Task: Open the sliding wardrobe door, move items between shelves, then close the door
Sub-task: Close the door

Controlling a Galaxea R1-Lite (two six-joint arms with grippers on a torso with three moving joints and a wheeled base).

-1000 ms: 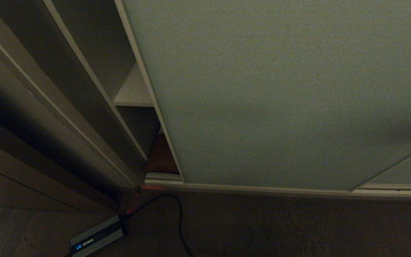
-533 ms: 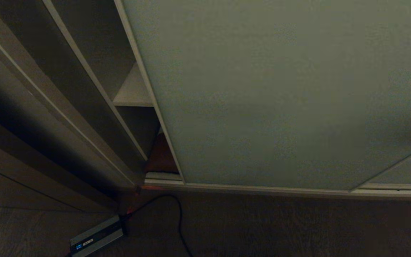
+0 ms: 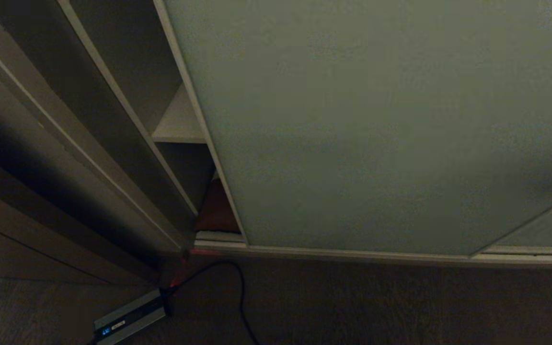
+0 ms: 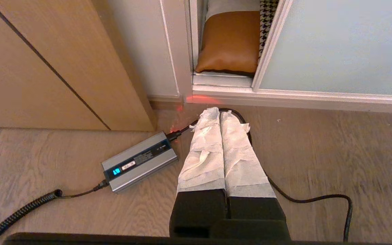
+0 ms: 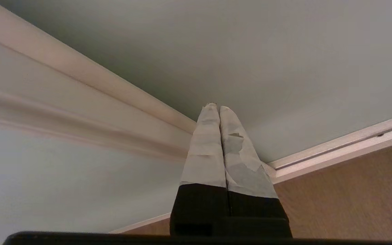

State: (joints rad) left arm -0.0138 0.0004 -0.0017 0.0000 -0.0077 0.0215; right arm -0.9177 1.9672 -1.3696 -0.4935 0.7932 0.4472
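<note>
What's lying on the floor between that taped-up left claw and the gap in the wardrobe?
In the left wrist view, a black cable loops by the left gripper; beyond lies the silver floor rail.

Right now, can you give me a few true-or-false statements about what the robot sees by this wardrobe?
1. The sliding wardrobe door is fully shut. False: a narrow gap stands open at its left edge.
2. The left gripper holds the power brick. False: it is shut, empty, above the floor.
3. A brown cushion lies in the gap. True.
4. The right gripper is shut, pointing at the door. True.
5. A shelf shows inside. True.
</note>
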